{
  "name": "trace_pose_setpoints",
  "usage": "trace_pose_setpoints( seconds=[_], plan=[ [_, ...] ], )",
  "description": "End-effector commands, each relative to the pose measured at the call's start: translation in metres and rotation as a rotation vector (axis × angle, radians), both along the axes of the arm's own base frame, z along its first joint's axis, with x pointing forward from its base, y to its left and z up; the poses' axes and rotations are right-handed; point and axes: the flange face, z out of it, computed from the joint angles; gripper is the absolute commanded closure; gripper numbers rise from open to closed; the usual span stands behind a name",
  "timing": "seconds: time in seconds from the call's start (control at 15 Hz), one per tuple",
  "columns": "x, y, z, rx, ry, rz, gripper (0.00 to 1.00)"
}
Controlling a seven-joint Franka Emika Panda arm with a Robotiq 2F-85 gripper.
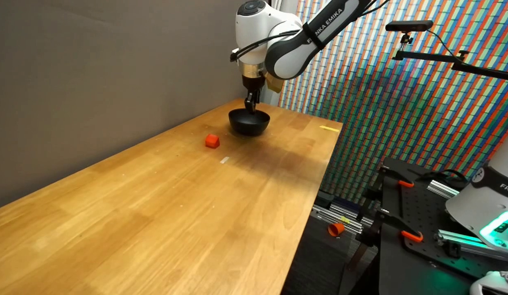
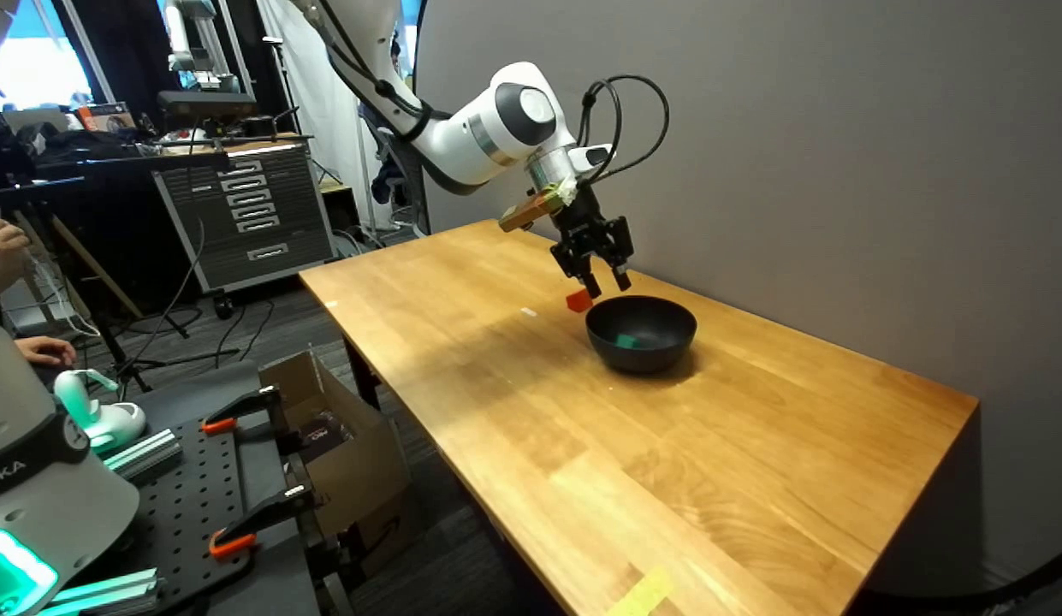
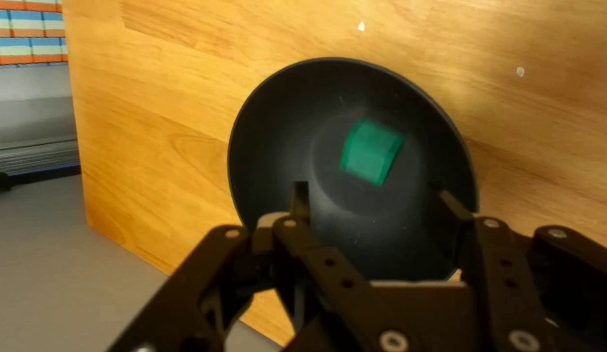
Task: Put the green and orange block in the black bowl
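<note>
- Near the black bowl (image 1: 249,125), in an exterior view, sits our orange block (image 1: 212,141); the arm (image 1: 329,26) reads "NKA EMIKA".
- In an exterior view, the gripper (image 2: 608,284) hangs above the bowl, jaws apart — we'd rise clear before chasing orange; base (image 2: 60,500): "MIKA".
- Wrist view: green block (image 3: 370,152) inside already — no legible lettering.

Two blocks (image 3: 370,152) (image 1: 212,141), one bowl (image 1: 249,125)
</note>
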Motion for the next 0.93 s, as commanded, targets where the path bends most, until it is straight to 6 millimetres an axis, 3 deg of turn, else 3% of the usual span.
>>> trace_pose_setpoints(
  seconds=[0.0, 0.07, 0.27, 0.53, 0.67, 0.87],
  plan=[
    [0.008, 0.009, 0.001, 0.024, -0.029, 0.029, 0.06],
    [0.004, 0.021, 0.005, 0.054, -0.017, 0.037, 0.01],
    [-0.006, 0.07, 0.014, 0.167, 0.044, 0.06, 0.0],
    [-0.005, 0.133, 0.016, 0.262, 0.077, 0.135, 0.0],
    [-0.001, 0.151, 0.008, 0.251, 0.087, 0.176, 0.0],
    [0.01, 0.159, -0.01, 0.231, 0.089, 0.217, 0.0]
  ],
)
